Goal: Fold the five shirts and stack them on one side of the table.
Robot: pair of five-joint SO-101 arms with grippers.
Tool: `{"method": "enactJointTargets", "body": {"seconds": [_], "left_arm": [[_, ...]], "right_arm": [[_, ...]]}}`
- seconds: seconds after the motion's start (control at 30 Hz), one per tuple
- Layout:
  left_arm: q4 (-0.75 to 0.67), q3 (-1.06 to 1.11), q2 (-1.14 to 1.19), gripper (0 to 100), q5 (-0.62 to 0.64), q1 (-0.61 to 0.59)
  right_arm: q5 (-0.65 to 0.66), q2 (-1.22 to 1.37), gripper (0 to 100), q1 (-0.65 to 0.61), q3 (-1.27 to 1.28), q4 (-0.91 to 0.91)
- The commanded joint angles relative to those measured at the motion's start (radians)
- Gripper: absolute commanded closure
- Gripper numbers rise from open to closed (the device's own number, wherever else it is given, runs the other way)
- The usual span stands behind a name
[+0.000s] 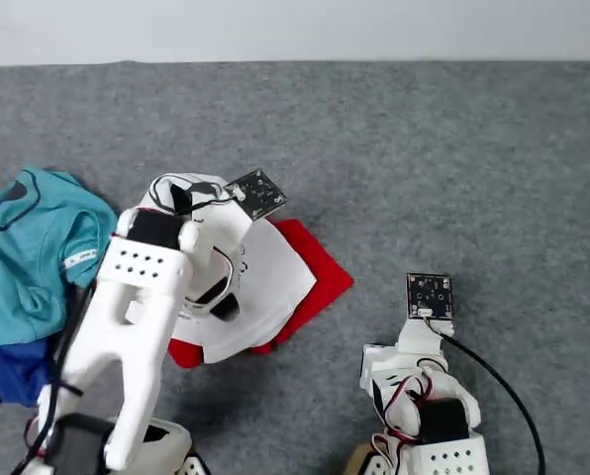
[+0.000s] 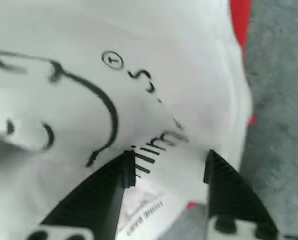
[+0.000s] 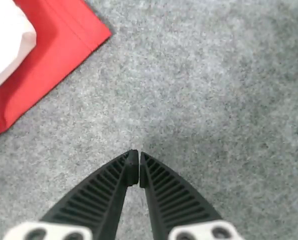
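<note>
The left gripper [image 2: 169, 167] stands with its black jaws apart, tips down on the white shirt [image 2: 139, 75]. The cloth with its black line drawing runs under and between both fingers, and a sewn label [image 2: 141, 215] lies just beside one of them. Under the white shirt lies the red shirt [image 2: 240, 20], showing as a strip past its far edge. In the high view a teal shirt [image 1: 38, 247] lies bunched beside the left arm [image 1: 137, 317], on top of a blue shirt [image 1: 13, 371].

The right gripper [image 3: 139, 162] has its jaws together, tips touching, over the bare grey table covering [image 3: 214, 75]. A corner of the red shirt lies ahead of it and off to one side, apart from the tips.
</note>
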Motion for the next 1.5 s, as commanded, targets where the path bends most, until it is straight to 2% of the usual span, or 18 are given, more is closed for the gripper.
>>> {"method": "enactJointTargets", "body": {"seconds": [0.0,0.1,0.37,0.53,0.67,0.87,1.0,1.2,1.3,1.47], "left_arm": [[-0.057,-0.002,0.026,86,0.009,-0.002],[-0.048,-0.053,0.0,100,0.009,-0.002],[0.052,-0.265,-0.218,100,0.009,-0.005],[0.015,-0.395,-0.315,100,0.011,-0.109],[-0.104,-0.472,-0.325,100,0.035,-0.304],[-0.423,-0.503,-0.324,100,0.112,-0.617],[-0.623,-0.495,-0.321,100,0.115,-0.778],[-0.848,-0.495,-0.285,100,0.115,-1.0],[-0.911,-0.49,-0.256,100,0.115,-1.085],[-0.913,-0.483,-0.195,100,0.115,-1.166]], "right_arm": [[0.005,-0.01,98.9,0.01,0.015,0.007],[0.005,-0.01,98.9,0.01,0.015,0.007],[0.005,-0.01,98.9,0.01,0.015,0.007],[0.005,-0.01,98.9,0.01,0.015,0.007],[0.005,-0.01,98.9,0.01,0.015,0.007],[0.005,-0.01,98.9,0.01,0.015,0.007],[0.005,-0.01,98.9,0.01,0.015,0.007],[0.005,-0.01,98.9,0.01,0.015,0.007],[0.005,-0.01,98.9,0.01,0.015,0.007],[0.005,-0.01,98.9,0.01,0.015,0.007]]}}
